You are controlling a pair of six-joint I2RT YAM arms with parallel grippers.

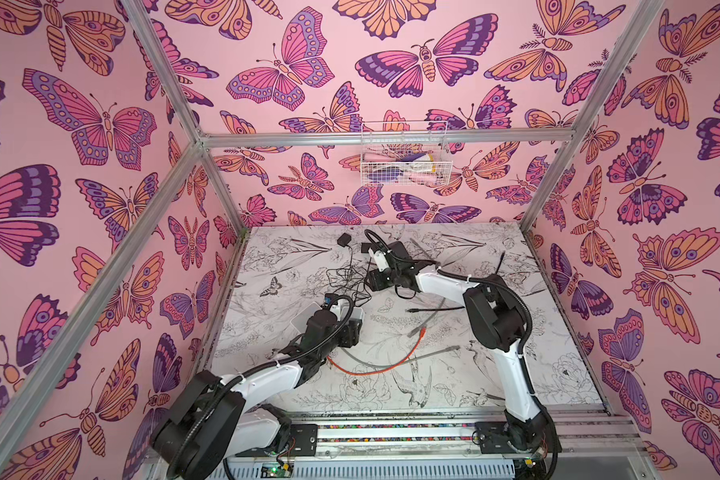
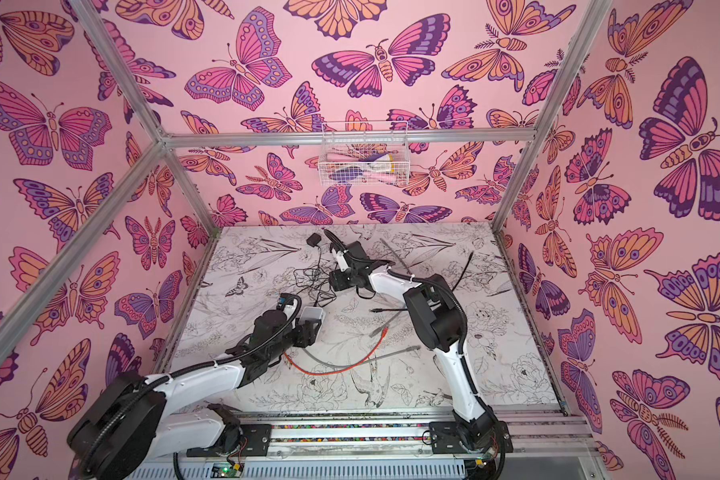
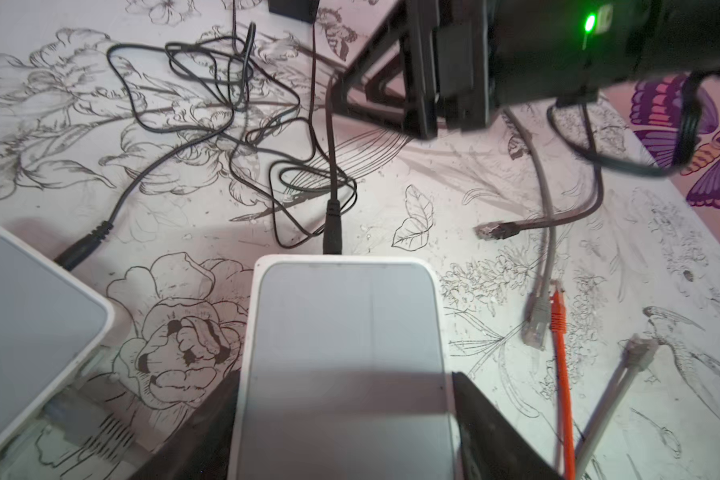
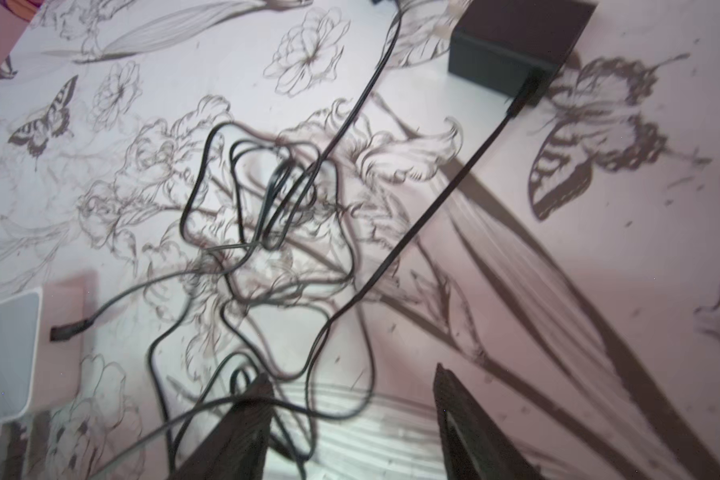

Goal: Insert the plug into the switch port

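Two white switches: the left claw (image 3: 344, 376) pinches one switch (image 3: 346, 316) by its sides, the second switch (image 3: 26, 332) just beside it. A gray plug (image 3: 535, 322), an orange plug (image 3: 558, 309) and a black plug (image 3: 495, 229) lie on the table (image 3: 466, 183). The right claw (image 4: 352, 374) hangs spread over tangled black cords (image 4: 267, 199).

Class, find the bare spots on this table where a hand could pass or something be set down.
Free: front strip between orange cable and rail; right edge beyond the right arm. Crowded: middle, around black cable tangle and switch.
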